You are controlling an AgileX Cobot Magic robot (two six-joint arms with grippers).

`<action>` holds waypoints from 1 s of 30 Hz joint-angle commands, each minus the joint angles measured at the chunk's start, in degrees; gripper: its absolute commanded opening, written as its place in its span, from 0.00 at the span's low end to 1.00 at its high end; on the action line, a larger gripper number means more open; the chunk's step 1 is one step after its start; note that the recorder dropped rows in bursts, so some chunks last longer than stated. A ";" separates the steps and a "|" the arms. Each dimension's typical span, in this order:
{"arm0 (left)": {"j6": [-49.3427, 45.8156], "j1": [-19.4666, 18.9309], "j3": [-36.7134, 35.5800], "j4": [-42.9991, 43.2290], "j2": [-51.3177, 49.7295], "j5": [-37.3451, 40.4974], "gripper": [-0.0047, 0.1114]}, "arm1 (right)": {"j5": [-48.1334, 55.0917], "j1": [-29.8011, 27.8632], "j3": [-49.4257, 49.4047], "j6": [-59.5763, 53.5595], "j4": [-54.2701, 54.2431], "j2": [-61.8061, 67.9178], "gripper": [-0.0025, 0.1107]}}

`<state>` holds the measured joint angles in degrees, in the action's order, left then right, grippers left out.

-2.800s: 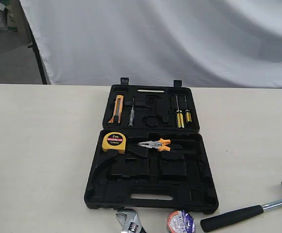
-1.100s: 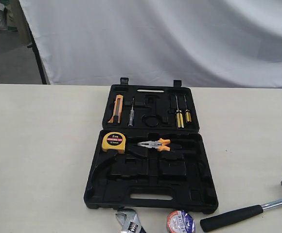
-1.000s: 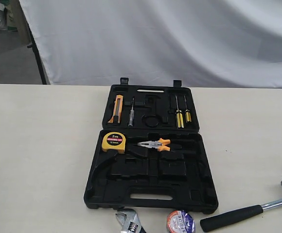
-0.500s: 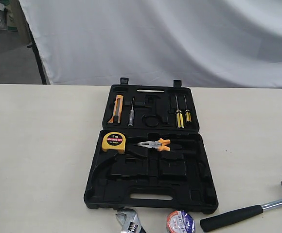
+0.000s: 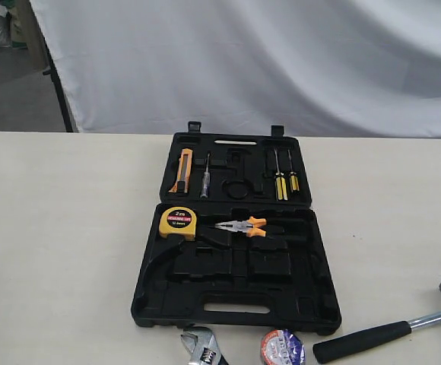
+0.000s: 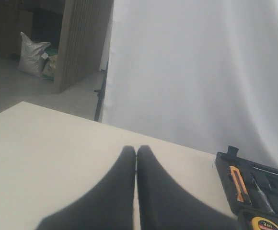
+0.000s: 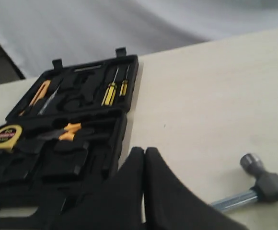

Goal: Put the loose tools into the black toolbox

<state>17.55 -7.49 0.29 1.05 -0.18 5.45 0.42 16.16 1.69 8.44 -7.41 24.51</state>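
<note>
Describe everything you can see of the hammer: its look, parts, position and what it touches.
The hammer lies flat on the table, outside the toolbox and near its front right corner. It has a black grip, a bare shiny steel shaft and a grey steel head with a round striking face. The edge of the exterior view cuts off part of the head. The grip end points toward the tape roll, and the head points away to the right. Only the table appears to touch it.
</note>
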 commanded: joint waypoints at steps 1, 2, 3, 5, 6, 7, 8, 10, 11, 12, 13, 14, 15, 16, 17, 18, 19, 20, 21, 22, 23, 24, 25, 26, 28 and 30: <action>0.27 -1.45 0.15 0.25 0.18 -0.41 0.05 | -2.71 7.45 2.32 0.49 -0.01 12.34 0.02; 0.27 -1.45 0.15 0.25 0.18 -0.41 0.05 | -3.88 11.28 3.39 0.34 -0.01 17.65 0.02; 0.27 -1.45 0.15 0.25 0.18 -0.41 0.05 | -4.55 12.55 3.66 0.34 -0.01 19.53 0.02; 0.27 -1.45 0.15 0.25 0.18 -0.41 0.05 | -6.17 15.73 5.53 1.21 -0.25 25.51 0.02; 0.27 -1.45 0.15 0.25 0.18 -0.41 0.05 | -5.99 17.28 7.23 1.48 -0.25 29.44 0.02; 0.27 -1.45 0.15 0.25 0.18 -0.41 0.05 | -5.78 17.87 7.77 1.60 -0.25 30.95 0.04; 0.27 -1.45 0.15 0.25 0.18 -0.41 0.05 | -5.56 19.62 9.07 1.86 -0.25 34.58 0.14; 0.27 -1.45 0.15 0.25 0.18 -0.41 0.05 | -5.26 23.20 11.17 1.86 -0.25 39.43 0.34; 0.27 -1.45 0.15 0.25 0.18 -0.41 0.05 | -3.97 25.85 12.92 1.51 0.00 41.89 0.47; 0.27 -1.45 0.15 0.25 0.18 -0.41 0.05 | -2.63 27.41 13.99 0.95 0.00 43.07 0.52; 0.27 -1.45 0.15 0.25 0.18 -0.41 0.05 | -0.91 30.29 15.91 0.34 0.00 45.02 0.61; 0.27 -1.45 0.15 0.25 0.18 -0.41 0.05 | 0.58 31.78 17.11 -0.33 0.00 46.04 0.64; 0.27 -1.45 0.15 0.25 0.18 -0.41 0.05 | 3.00 34.13 19.09 -1.36 0.00 47.82 0.69; 0.27 -1.45 0.15 0.25 0.18 -0.41 0.05 | 3.86 35.34 20.33 -1.94 0.00 49.02 0.70; 0.27 -1.45 0.15 0.25 0.18 -0.41 0.05 | 5.14 36.42 21.96 -2.53 0.13 50.84 0.70; 0.27 -1.45 0.15 0.25 0.18 -0.41 0.05 | 5.52 36.58 22.68 -2.54 0.41 51.83 0.70; 0.27 -1.45 0.15 0.25 0.18 -0.41 0.05 | 7.11 36.58 24.23 -2.54 1.56 53.45 0.70; 0.27 -1.45 0.15 0.25 0.18 -0.41 0.05 | 8.58 36.58 25.01 -2.54 2.40 54.24 0.70; 0.27 -1.45 0.15 0.25 0.18 -0.41 0.05 | 10.07 36.58 26.27 -2.54 2.99 55.00 0.70; 0.27 -1.45 0.15 0.25 0.18 -0.41 0.05 | 11.11 36.58 27.17 -2.54 2.99 55.73 0.70; 0.27 -1.45 0.15 0.25 0.18 -0.41 0.05 | 11.45 36.58 27.80 -2.54 3.54 56.30 0.70; 0.27 -1.45 0.15 0.25 0.18 -0.41 0.05 | 12.09 36.58 28.54 -2.40 4.38 57.03 0.70; 0.27 -1.45 0.15 0.25 0.18 -0.41 0.05 | 12.37 36.58 29.09 -2.05 4.94 57.80 0.70; 0.27 -1.45 0.15 0.25 0.18 -0.41 0.05 | 12.37 36.58 29.44 -1.97 5.13 58.43 0.70; 0.27 -1.45 0.15 0.25 0.18 -0.41 0.05 | 12.51 36.58 29.68 -1.83 6.33 59.81 0.70; 0.27 -1.45 0.15 0.25 0.18 -0.41 0.05 | 12.51 36.58 29.84 -1.11 7.41 61.31 0.70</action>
<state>17.55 -7.49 0.29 1.05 -0.18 5.45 12.47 52.60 31.13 6.51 -1.96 84.23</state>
